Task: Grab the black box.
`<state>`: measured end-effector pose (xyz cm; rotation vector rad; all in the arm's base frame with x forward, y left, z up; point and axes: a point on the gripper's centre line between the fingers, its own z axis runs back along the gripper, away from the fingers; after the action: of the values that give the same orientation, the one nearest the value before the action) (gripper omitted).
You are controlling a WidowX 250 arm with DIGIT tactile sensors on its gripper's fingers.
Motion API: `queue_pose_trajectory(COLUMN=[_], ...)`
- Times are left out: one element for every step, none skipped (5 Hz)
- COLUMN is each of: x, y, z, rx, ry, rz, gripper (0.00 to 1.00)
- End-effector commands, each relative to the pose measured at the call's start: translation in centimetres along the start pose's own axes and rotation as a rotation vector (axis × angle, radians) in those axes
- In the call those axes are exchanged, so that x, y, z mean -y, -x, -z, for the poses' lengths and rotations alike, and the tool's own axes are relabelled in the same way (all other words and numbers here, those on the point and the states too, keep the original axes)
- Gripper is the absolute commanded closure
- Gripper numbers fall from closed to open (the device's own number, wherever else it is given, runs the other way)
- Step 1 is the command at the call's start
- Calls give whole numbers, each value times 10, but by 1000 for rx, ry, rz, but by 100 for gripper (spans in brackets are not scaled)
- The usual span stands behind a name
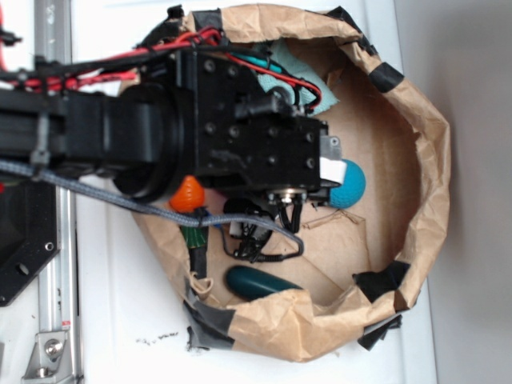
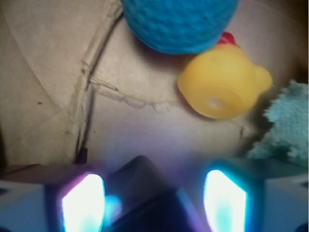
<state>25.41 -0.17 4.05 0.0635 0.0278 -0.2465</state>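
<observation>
Fingers [image 2: 82, 200], glowing at lower frame, flanked the black box [image 2: 145, 193], apparently closed on its sides, though blur hid contact. Box looked light, rigid, glossy, perhaps slippery; grip opposite flat edges.

Crumpled brown paper wall [image 1: 428, 152], dimpled matt blue ball [image 2: 178, 21], smooth yellow plastic duck [image 2: 222, 79], fuzzy teal cloth [image 2: 285, 123]

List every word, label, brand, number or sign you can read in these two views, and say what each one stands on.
None: no readable text appears in either view.
The blue ball, yellow rubber duck and black box between the gripper fingers show no lettering.
The paper bag rim and black tape are unprinted.
The white patch on the arm's end is too small to tell.
</observation>
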Motion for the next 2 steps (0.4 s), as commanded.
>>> queue_pose_trajectory(x=[-18, -25], y=[-8, -7], z=[-90, -136], rx=[205, 296], ry=[-49, -76], rz=[7, 11], gripper=[100, 100])
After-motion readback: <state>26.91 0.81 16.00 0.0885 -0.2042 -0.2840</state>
